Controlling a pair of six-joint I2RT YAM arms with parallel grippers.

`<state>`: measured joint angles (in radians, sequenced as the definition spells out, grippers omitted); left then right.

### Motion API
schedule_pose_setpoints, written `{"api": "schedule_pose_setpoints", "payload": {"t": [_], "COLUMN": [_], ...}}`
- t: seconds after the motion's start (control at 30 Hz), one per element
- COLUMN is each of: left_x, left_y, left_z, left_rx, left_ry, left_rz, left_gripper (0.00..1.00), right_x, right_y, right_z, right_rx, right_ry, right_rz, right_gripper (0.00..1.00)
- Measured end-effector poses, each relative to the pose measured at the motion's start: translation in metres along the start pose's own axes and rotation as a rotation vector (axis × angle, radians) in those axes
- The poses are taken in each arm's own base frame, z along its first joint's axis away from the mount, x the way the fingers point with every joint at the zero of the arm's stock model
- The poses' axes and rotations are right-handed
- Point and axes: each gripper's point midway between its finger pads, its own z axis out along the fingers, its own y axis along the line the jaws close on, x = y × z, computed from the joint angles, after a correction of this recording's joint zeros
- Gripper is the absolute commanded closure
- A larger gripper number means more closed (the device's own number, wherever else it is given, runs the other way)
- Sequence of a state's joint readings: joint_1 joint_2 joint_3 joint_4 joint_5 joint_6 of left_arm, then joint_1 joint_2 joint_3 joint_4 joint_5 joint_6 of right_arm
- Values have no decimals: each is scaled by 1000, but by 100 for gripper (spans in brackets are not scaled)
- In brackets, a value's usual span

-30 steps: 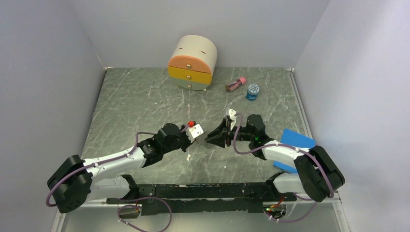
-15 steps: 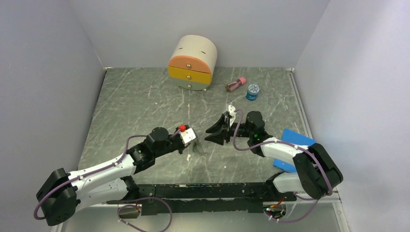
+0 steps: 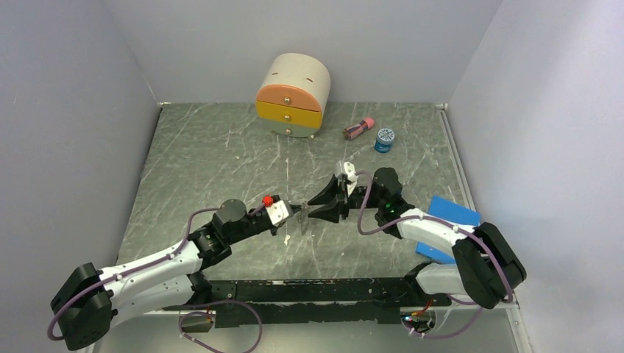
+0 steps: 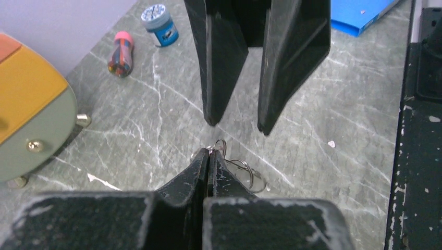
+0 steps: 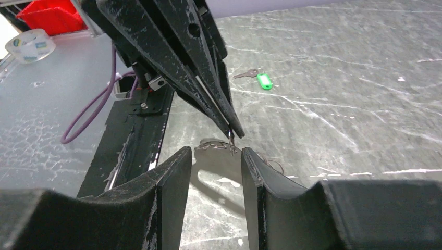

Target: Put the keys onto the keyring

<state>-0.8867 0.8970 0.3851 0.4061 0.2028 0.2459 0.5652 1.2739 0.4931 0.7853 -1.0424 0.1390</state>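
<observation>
My left gripper (image 3: 302, 214) is shut on the keyring (image 4: 241, 170), pinching a small loop at its fingertips (image 4: 209, 154). The thin silvery rings trail beside them, low over the table. My right gripper (image 3: 310, 209) is open and empty. It faces the left one, with its two fingers (image 4: 216, 67) straddling the line of the left tips. In the right wrist view, the left gripper (image 5: 232, 134) comes down from the upper left beyond my open right gripper (image 5: 215, 152), with the keyring (image 5: 212, 145) at its tips. One green-headed key (image 5: 265, 81) lies on the table beyond. It does not show in the top view.
A round drawer cabinet (image 3: 293, 95) stands at the back. A pink tube (image 3: 358, 129) and a blue jar (image 3: 384, 139) lie to its right. A blue block (image 3: 445, 220) sits by the right arm. A white scrap (image 3: 285, 239) lies under the left gripper.
The left arm has drawn back to the left and lowered, so its fingers now point level at the right gripper. The right gripper has shifted slightly left, still open.
</observation>
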Motion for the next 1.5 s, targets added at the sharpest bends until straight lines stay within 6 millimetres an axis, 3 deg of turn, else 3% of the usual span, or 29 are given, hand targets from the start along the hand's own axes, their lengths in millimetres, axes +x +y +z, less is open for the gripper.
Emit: {"api": "schedule_pose_setpoints", "payload": {"t": [0.2, 0.47, 0.6, 0.73, 0.9, 1.07, 1.27, 1.5], "left_x": [-17, -19, -20, -19, -19, -21, -21, -15], "left_y": [-1, -7, -8, -7, -6, -7, -8, -6], "left_z": [0, 0, 0, 0, 0, -2, -10, -17], "left_rx": [17, 46, 53, 48, 44, 51, 54, 66], "left_ry": [-65, -74, -80, -78, -76, -79, -68, 8], "left_rz": [16, 18, 18, 17, 13, 13, 48, 105], "left_gripper": [98, 97, 98, 97, 97, 88, 63, 61], "right_x": [4, 7, 7, 8, 10, 9, 10, 18], "right_y": [8, 2, -1, -2, -1, 2, 0, -1], "right_z": [8, 11, 11, 12, 12, 11, 5, 0], "right_rx": [-35, 2, 20, 27, 25, 23, 57, 89], "right_ry": [32, 56, 57, 60, 67, 76, 114, 177], "right_rz": [-31, -53, -63, -65, -71, -107, -185, -293], "right_gripper": [57, 60, 72, 99, 100, 100, 100, 100]}}
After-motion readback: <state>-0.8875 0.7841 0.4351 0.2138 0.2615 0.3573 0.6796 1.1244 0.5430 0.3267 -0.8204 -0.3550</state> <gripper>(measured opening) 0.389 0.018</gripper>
